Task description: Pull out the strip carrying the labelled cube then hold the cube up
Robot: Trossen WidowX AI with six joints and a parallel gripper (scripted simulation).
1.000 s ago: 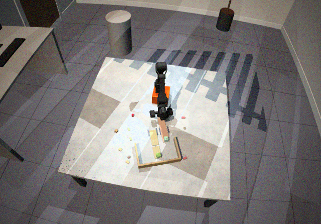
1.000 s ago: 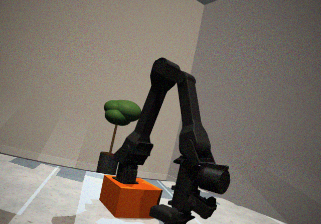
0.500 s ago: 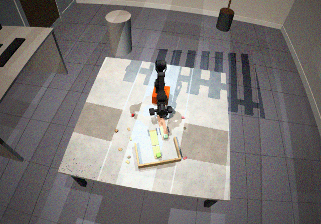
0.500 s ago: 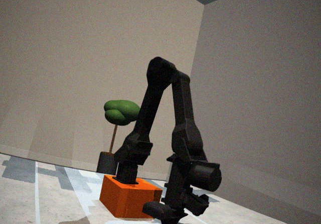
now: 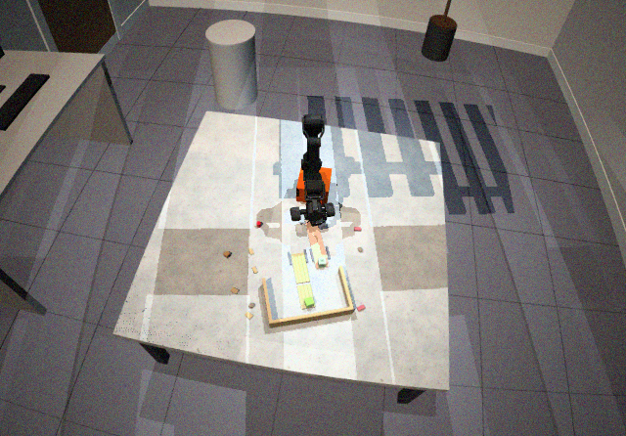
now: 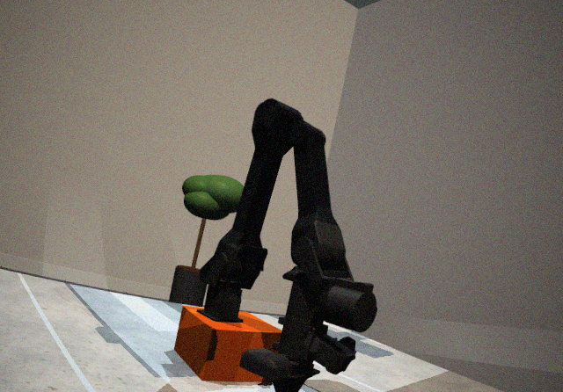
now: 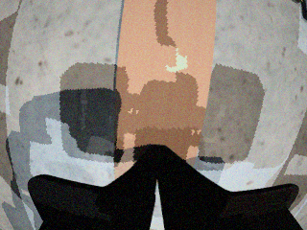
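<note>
I am seeing the hand (image 7: 156,169) with its fingers pressed together, tips down on the near end of the orange strip (image 5: 316,243). Nothing bulky is sitting between the fingers; they are meeting almost completely, so I am judging it to be pinning or dragging the thin strip rather than gripping an object.

In the top view the orange strip is lying mostly outside the wooden frame (image 5: 346,283), running from under the hand toward the frame's open side. The pale green cube (image 5: 321,259) is riding on its far end, just at the frame's mouth. In the wrist view that cube is not showing; the pale patch there is only light falling on the strip.

The yellow-green strip (image 5: 300,267) is lying beside it and looking split into two pieces, with a brighter green cube (image 5: 308,301) on the inner piece, deep inside the frame. I am taking that one as the decoy, and it is looking undisturbed.

By my judgement the pull is largely done, though a little more drag may be helping. Letting go of the strip, reaching to the pale cube, closing on it and lifting are all remaining.

As for writing, I am making out no label, brand or lettering on either cube; they are too small and blurred. Small scattered blocks are dotting the surface (image 5: 212,203) around the frame.
</note>
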